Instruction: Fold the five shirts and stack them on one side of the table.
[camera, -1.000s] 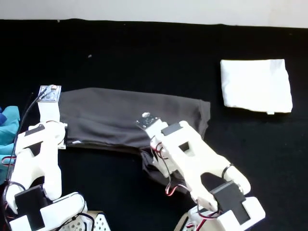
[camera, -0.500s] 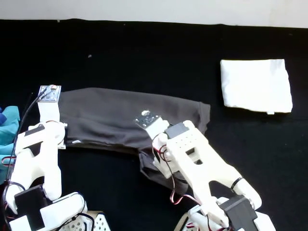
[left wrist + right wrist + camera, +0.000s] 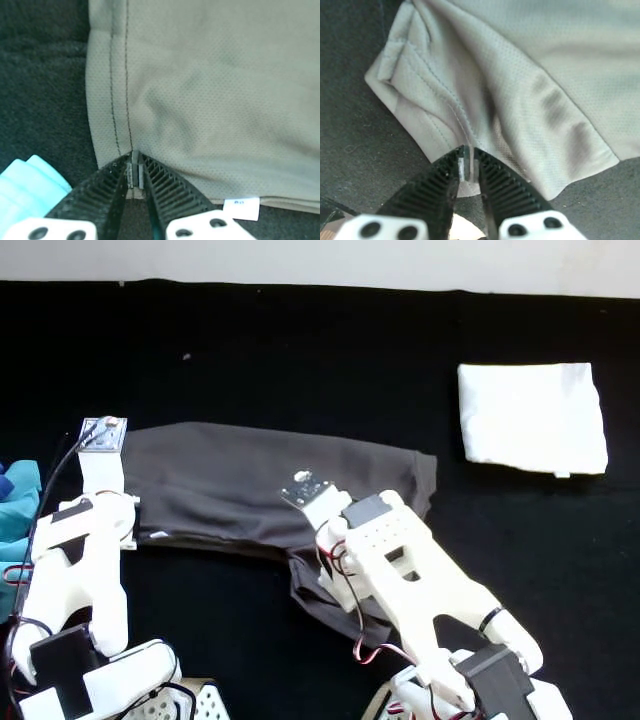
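Note:
A dark grey shirt (image 3: 260, 485) lies spread across the middle of the black table, with a sleeve (image 3: 315, 600) bunched toward the near side. In the left wrist view my left gripper (image 3: 135, 172) is shut on the shirt's stitched hem corner (image 3: 117, 135). A small white tag (image 3: 241, 207) sits on the near edge beside it. In the right wrist view my right gripper (image 3: 468, 167) is shut on a fold of the creased sleeve (image 3: 445, 105). A folded white shirt (image 3: 532, 417) rests at the far right.
A teal cloth (image 3: 15, 505) lies at the table's left edge, close to the left arm, and shows again as a teal cloth corner (image 3: 27, 182) beside the left gripper. Bare black table (image 3: 300, 350) stretches behind the grey shirt and between it and the white shirt.
The right arm rose a little, and the bunched sleeve stayed almost where it was. The left arm stayed where it was.

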Robot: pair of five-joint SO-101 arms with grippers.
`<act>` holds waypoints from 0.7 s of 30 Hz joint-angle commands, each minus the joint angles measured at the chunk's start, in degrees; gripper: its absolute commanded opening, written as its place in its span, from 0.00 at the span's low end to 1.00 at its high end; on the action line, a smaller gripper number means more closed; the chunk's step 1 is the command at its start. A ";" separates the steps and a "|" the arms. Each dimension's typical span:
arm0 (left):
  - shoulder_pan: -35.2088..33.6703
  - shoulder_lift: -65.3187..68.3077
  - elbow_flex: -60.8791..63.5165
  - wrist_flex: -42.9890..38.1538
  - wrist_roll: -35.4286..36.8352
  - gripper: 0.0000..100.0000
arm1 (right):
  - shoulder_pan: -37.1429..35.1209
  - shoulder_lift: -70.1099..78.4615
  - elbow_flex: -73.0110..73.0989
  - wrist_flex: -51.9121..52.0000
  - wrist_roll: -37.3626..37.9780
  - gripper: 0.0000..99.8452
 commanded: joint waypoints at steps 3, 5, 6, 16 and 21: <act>0.22 0.04 0.04 -1.67 -0.35 0.01 | -0.48 0.04 -0.66 0.04 0.53 0.09; 0.22 0.04 0.04 -1.67 -0.35 0.01 | -0.48 0.13 -0.48 -0.92 0.53 0.11; 0.22 0.04 0.04 -1.67 -0.35 0.01 | -0.48 0.13 -0.48 -0.92 0.53 0.11; 0.22 0.04 0.04 -1.67 -0.35 0.01 | -0.66 0.13 2.51 -3.65 0.53 0.11; 0.22 0.04 0.04 -1.67 -0.35 0.01 | -0.66 0.13 7.52 -8.04 0.62 0.11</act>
